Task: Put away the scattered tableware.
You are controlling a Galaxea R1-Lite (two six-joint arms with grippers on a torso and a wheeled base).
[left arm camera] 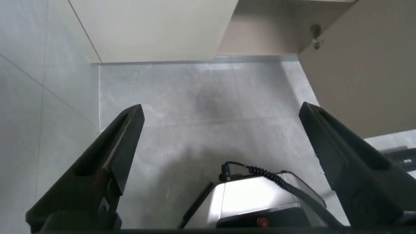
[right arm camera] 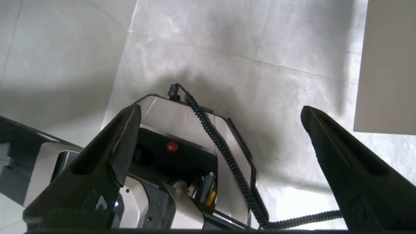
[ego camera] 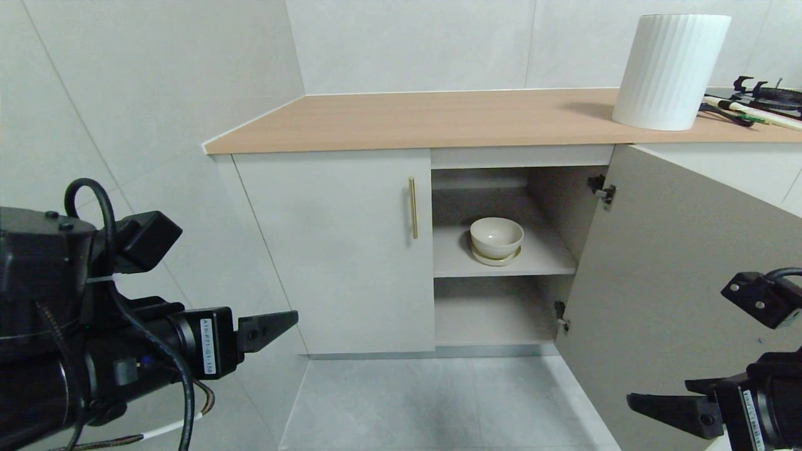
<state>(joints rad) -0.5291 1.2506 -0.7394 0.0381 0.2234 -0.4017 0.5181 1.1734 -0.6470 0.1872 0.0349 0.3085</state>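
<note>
Left gripper point(left arm camera: 221, 110) hangs spread, clear of shut door point(ego camera: 338, 250).

The bowl point(ego camera: 496, 237) and saucer point(ego camera: 495, 258) are both cream. The countertop point(ego camera: 407, 119) is tan with a faint wood grain, the vertically ribbed canister point(ego camera: 670, 72) white, the door handle point(ego camera: 413, 207) gold.

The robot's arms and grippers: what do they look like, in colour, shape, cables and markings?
Both arms are black. The left arm carries looping black cables, a white tie and a white printed label at its wrist; the right arm bears a similar label. The left gripper and right gripper have long, wedge-shaped black fingers tapering to points.
</note>
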